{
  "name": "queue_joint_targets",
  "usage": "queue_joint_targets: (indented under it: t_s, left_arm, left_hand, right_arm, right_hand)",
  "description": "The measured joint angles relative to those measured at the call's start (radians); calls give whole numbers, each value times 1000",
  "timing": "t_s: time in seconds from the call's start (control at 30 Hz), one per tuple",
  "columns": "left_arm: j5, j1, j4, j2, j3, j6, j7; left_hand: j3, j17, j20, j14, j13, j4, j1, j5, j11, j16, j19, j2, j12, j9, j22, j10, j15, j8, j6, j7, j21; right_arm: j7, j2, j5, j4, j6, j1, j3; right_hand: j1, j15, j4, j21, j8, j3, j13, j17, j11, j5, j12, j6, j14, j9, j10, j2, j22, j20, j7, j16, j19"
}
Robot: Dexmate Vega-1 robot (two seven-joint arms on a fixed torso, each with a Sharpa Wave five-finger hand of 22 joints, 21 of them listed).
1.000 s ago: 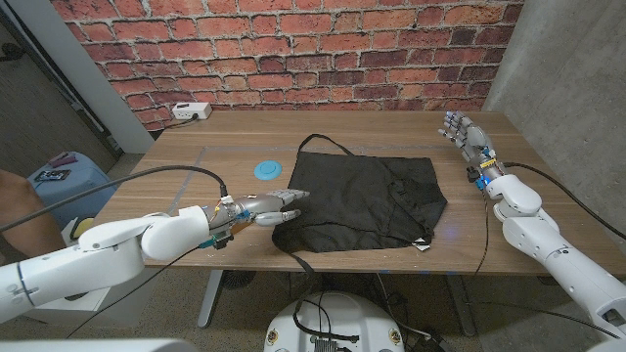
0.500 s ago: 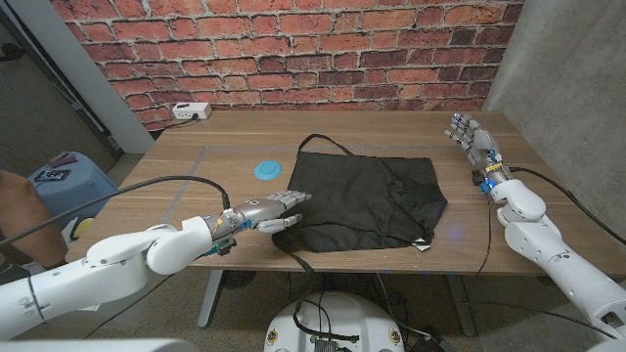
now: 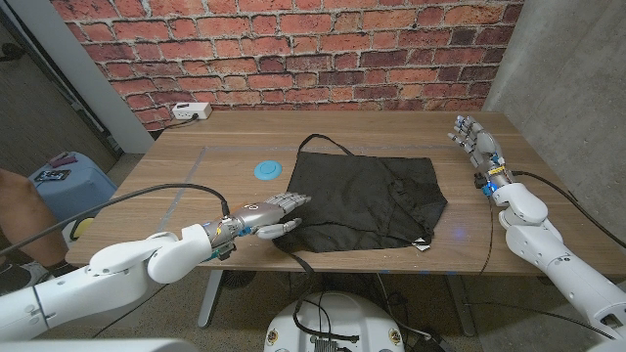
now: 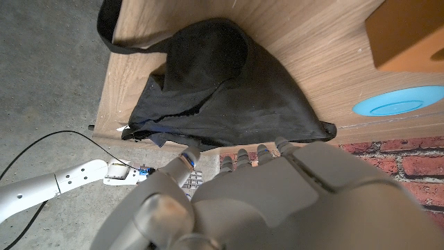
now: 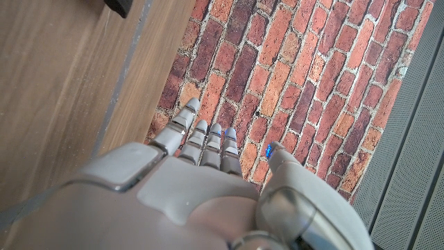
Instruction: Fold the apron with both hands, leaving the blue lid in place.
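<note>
The black apron point(image 3: 367, 202) lies spread in the middle of the wooden table point(image 3: 176, 171), one strap looped on the tabletop at its far side and the other trailing over the table's near edge. The blue lid point(image 3: 267, 169) sits on the table just left of the apron's far left corner, apart from the cloth. The left hand point(image 3: 270, 212) reaches in from the near left, fingers stretched out and apart at the apron's near left corner; it grasps nothing, and whether its fingertips touch the cloth cannot be told. The right hand point(image 3: 474, 137) stands well to the right of the apron near the table's far right corner, fingers upright and spread, released. A white power strip point(image 3: 192, 110) lies at the far left edge by the brick wall point(image 3: 293, 49). A blue stool point(image 3: 68, 181) stands on the floor to the left.
</note>
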Motion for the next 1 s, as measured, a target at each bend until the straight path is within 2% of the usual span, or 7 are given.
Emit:
queue_joint_targets:
  t_s: [0.3,0.43,0.8,0.9,0.93,0.97,1.0]
  left_arm:
    - [17,3,25,-18,9,-9,2]
    - [20,0,36,-27,17,-10,-1]
    - [20,-25,57,-44,39,-17,-42]
    - [17,-31,61,-49,50,-17,-55]
    - [17,-31,61,-49,50,-17,-57]
    - [17,-35,62,-49,53,-17,-62]
    - [17,-35,62,-49,53,-17,-67]
  left_hand:
    - [0,0,0,0,0,0,-1,-6,-6,4,0,-1,0,0,0,-6,0,0,0,0,0]
    - [0,0,0,0,0,0,-1,-8,-6,8,0,-1,3,0,0,-6,0,0,0,-11,0]
    - [0,0,0,0,0,0,-1,-12,-6,8,0,-1,8,0,0,-5,0,4,0,-11,8]
    - [0,0,0,0,0,0,-4,-12,-6,8,0,1,12,0,0,-5,0,4,0,-11,8]
    - [0,0,0,0,0,0,-45,-12,-10,8,0,-33,12,0,0,-1,0,4,0,-11,8]
    - [0,0,0,0,0,0,-133,-12,-13,8,0,-93,12,0,0,2,0,4,0,-11,8]
    - [0,0,0,0,0,0,-153,-12,-16,8,0,-111,12,0,0,6,0,5,1,-10,8]
  right_arm:
    - [12,-1,0,12,0,9,-5]
    - [16,-4,0,15,-1,12,-7]
    - [30,-8,-1,27,-4,18,-12]
    - [36,-11,-3,30,-4,20,-13]
    - [36,-13,-3,31,-4,22,-14]
    - [38,-14,-5,32,-4,22,-15]
    - [38,-18,-5,32,-4,23,-16]
  right_hand:
    - [0,0,0,0,0,0,0,0,0,0,0,0,0,0,0,0,0,0,0,0,0]
    - [0,0,0,0,0,0,0,0,0,0,0,0,0,0,0,0,0,0,0,0,0]
    - [0,0,0,0,0,0,0,0,0,0,0,0,0,0,0,0,0,0,0,0,0]
    - [0,0,-9,0,0,2,0,0,0,0,0,0,0,0,0,0,0,0,0,0,0]
    - [2,0,-14,0,0,3,0,-2,0,0,0,0,0,0,0,-2,0,0,0,0,0]
    - [7,0,-18,0,0,6,0,-4,0,0,0,0,0,0,0,-7,0,0,0,0,0]
    - [11,0,-23,0,0,6,0,-7,0,0,0,0,0,0,0,-11,0,0,0,0,0]
